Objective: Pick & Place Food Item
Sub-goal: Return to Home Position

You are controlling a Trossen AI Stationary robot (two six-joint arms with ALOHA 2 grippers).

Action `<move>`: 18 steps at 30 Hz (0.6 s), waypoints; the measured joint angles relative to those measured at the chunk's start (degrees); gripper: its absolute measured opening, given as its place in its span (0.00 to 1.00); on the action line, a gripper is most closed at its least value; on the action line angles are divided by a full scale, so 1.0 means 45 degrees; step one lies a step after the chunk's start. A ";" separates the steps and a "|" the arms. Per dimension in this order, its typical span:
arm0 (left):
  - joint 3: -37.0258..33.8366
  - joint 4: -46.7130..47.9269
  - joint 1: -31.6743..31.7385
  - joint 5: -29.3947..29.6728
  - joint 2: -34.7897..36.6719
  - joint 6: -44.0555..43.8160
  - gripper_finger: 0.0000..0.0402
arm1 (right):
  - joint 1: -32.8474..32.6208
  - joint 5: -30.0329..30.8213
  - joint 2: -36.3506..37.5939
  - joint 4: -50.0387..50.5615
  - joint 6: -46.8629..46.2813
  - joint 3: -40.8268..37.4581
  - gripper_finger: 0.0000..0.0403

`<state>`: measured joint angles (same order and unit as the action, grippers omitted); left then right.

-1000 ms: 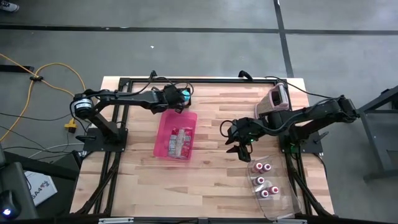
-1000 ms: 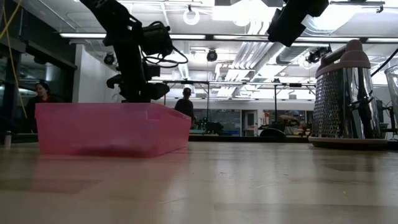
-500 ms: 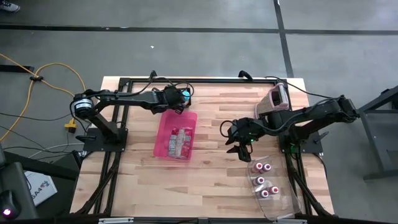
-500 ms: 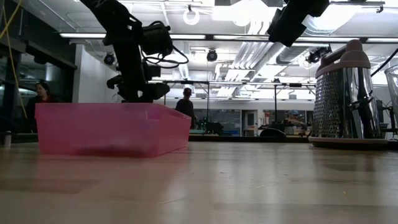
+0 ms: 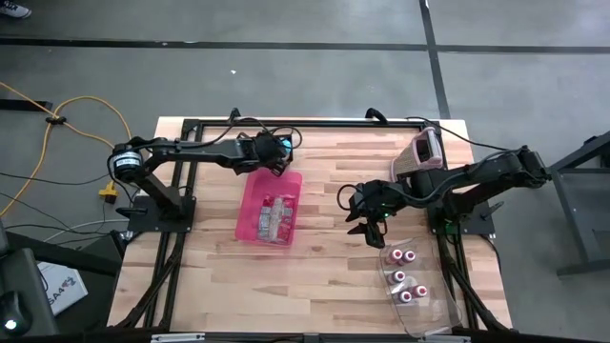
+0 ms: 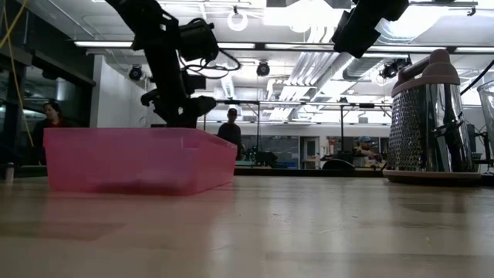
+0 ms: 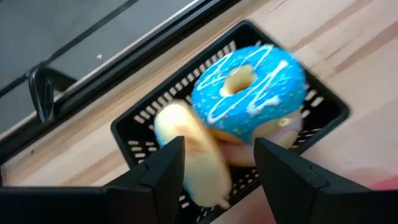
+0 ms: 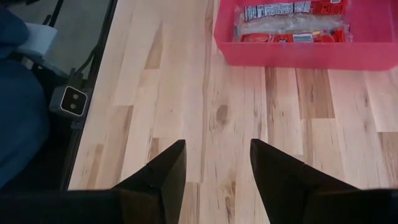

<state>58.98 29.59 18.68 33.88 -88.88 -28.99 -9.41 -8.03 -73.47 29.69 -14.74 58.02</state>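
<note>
A black wire basket (image 7: pixel 140 121) near the table's far edge holds a blue-iced donut (image 7: pixel 249 93) lying on a pale pink one. A pale yellow food item (image 7: pixel 186 146) stands blurred beside the donut, between the fingers of my open left gripper (image 7: pixel 219 143), which hangs over the basket (image 5: pixel 276 152). The pink bin (image 5: pixel 250 191) just in front of the basket holds packaged food (image 5: pixel 276 214). My right gripper (image 5: pixel 367 227) waits open above bare wood at mid-table. My left gripper slants down over the basket from the table's left. The pale yellow item (image 7: pixel 193 168) shows close against one finger (image 7: pixel 165 168); whether it touches that finger, I cannot tell.
A metal box grater (image 5: pixel 419 157) stands at the far right. A clear tray (image 5: pixel 429 310) with five pink-topped pastries (image 5: pixel 405 276) lies at the near right. Bare wood lies between the pink bin and my right gripper. People show in the room behind.
My left gripper has turned a little over the black basket. The right arm has kept still.
</note>
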 joint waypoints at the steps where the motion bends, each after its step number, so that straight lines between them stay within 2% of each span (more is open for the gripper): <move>1: 0.0089 -0.0001 -0.0058 0.0030 0.0000 0.0150 0.46 | 0.0000 0.0000 0.0000 0.0000 -0.0002 0.0000 0.41; 18: 0.1278 -0.0304 -0.1219 0.0186 0.0779 0.2466 0.46 | 0.0010 0.0251 0.0005 -0.0096 0.0009 0.0004 0.41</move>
<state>64.73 28.22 13.19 34.72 -85.37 -17.90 -9.37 -6.90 -73.45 29.26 -14.70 58.04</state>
